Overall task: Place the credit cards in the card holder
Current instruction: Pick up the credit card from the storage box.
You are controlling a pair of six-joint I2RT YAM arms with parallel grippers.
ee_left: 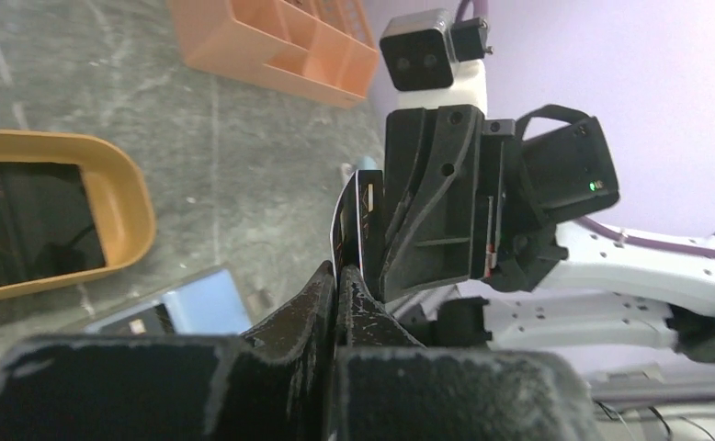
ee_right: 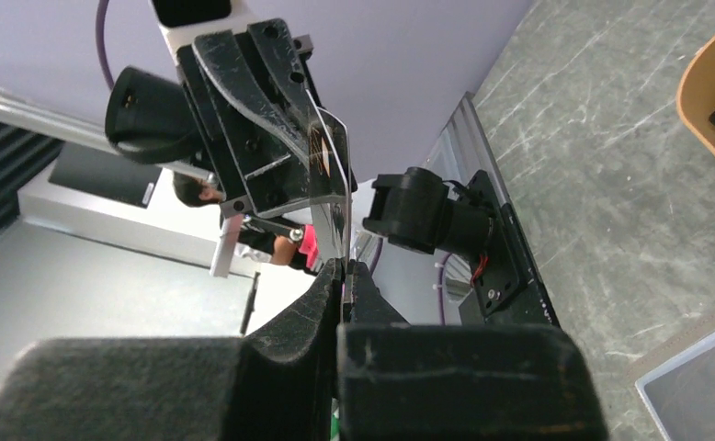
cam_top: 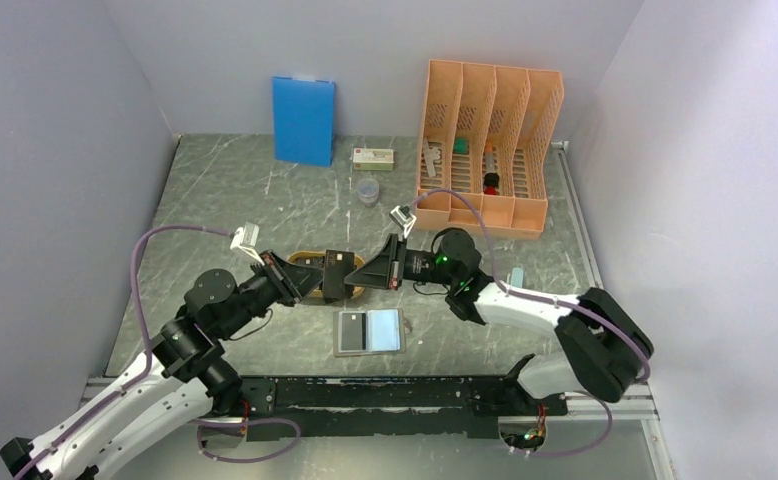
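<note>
Robotics lab test cell. Grey marbled table (cam_top: 265,195) boxed by plain lilac walls (cam_top: 55,150) on three sides; black mounting rail (cam_top: 385,392) along table's near edge carrying left arm (cam_top: 155,385) and right arm (cam_top: 530,305); purple cables (cam_top: 135,300) looped above table, wrist camera (cam_top: 246,236) too.

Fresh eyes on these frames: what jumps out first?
Both claws meet mid-table, the left claw and right claw pinching one dark credit card between them, by the orange oval tray. The card holder lies open just below them in the top view; the orange file rack stands far right.
</note>
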